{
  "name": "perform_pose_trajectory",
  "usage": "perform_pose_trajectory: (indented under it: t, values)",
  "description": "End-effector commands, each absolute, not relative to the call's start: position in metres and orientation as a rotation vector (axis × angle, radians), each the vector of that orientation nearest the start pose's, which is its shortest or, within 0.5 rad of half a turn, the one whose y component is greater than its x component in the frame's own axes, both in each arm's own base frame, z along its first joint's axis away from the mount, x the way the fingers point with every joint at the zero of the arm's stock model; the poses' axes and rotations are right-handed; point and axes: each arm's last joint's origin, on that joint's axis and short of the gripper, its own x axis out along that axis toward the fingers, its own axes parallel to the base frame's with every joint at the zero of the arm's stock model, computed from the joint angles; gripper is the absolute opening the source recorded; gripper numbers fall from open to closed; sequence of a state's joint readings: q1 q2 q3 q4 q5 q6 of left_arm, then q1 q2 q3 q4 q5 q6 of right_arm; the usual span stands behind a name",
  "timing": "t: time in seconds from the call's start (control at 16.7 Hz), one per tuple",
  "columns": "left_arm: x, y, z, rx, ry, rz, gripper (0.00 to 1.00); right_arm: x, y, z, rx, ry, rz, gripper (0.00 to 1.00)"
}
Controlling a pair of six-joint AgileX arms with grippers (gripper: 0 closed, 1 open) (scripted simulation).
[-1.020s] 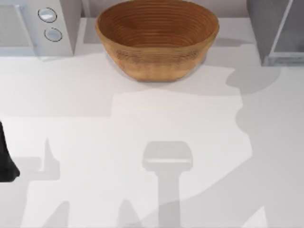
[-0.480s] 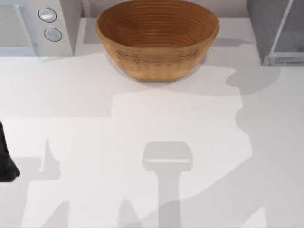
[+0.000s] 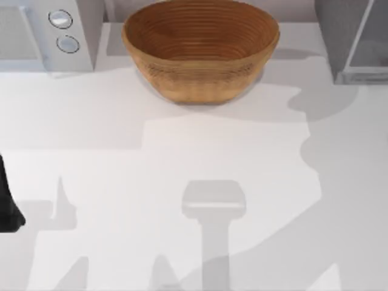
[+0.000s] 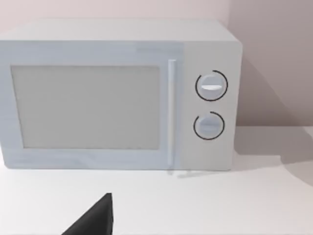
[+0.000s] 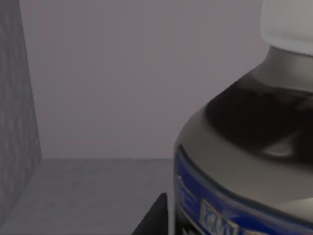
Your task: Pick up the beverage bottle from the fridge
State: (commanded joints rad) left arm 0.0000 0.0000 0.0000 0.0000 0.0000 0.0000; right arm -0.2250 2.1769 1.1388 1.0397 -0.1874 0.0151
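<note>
— While the left arm [image 3: 8, 200] sits parked at the table's left edge, how much open room is there?

— Plenty: the table [image 3: 182, 151] is bare from the woven bowl [image 3: 200, 48] at the back down to the near edge. The white appliance [image 3: 42, 33] fills the back left corner, the fridge [image 3: 351, 39] the back right.

— And the beverage bottle [image 5: 244, 161]?

— Out of the fridge, very close before the right wrist camera, white cap [image 5: 288, 24] up, with a speckled wall to one side and a plain wall behind.

— Is the right pincer clenched on it?

— I cannot tell; the left gripper is not on it.

— Any change from a second ago?

— None from above.
</note>
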Motion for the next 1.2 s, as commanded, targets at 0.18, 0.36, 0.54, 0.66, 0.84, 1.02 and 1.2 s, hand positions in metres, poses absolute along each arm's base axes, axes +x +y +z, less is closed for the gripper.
perform_pose_trajectory:
  t: [0.18, 0.36, 0.54, 0.66, 0.84, 1.02, 1.2]
  values:
    - [0.106, -0.001, 0.160, 0.000, 0.000, 0.000, 1.00, 0.441, -0.090, 0.148, 0.000, -0.007, -0.012, 0.00]
    - [0.106, -0.001, 0.160, 0.000, 0.000, 0.000, 1.00, 0.441, -0.091, 0.163, 0.005, 0.011, -0.013, 0.00]
    - [0.106, -0.001, 0.160, 0.000, 0.000, 0.000, 1.00, 0.441, -0.090, 0.181, 0.004, 0.007, -0.012, 0.00]
    - [0.106, -0.001, 0.160, 0.000, 0.000, 0.000, 1.00, 0.441, -0.090, 0.186, 0.002, 0.001, -0.013, 0.00]
    - [0.106, -0.001, 0.160, 0.000, 0.000, 0.000, 1.00, 0.440, -0.090, 0.183, 0.005, 0.006, -0.012, 0.00]
    - [0.106, -0.001, 0.160, 0.000, 0.000, 0.000, 1.00, 0.424, -0.091, 0.186, 0.006, 0.003, -0.011, 0.00]
    - [0.106, -0.001, 0.160, 0.000, 0.000, 0.000, 1.00, 0.393, -0.092, 0.185, 0.008, 0.008, -0.014, 0.00]
